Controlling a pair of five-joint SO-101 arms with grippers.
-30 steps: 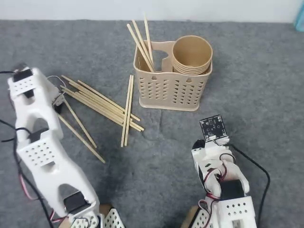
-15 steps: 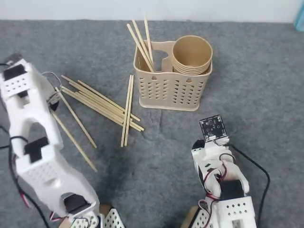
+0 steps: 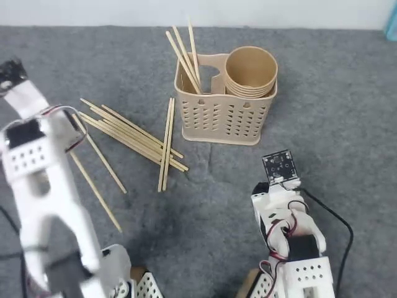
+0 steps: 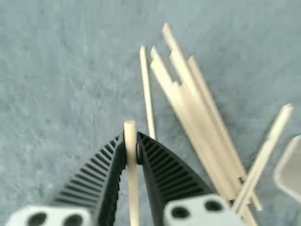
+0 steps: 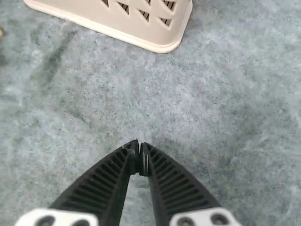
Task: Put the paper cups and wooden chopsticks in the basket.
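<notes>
My left fingers [image 4: 106, 174] are clamped on one chopstick [image 4: 130, 129], left of the pile [image 3: 133, 136]. My right fingers [image 5: 117, 176] are together, empty, near side of basket [image 3: 220, 118].

Stacked paper cups [image 3: 251, 69] and three chopsticks [image 3: 185, 53] in beige basket [image 3: 220, 121], loose chopsticks [image 3: 130, 131] fanned beside, one chopstick [image 4: 132, 188] in left end effector [image 4: 130, 137]

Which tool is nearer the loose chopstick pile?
Left. The left tool grips one chopstick beside the pile; the right tool sits apart, in front of the basket.
</notes>
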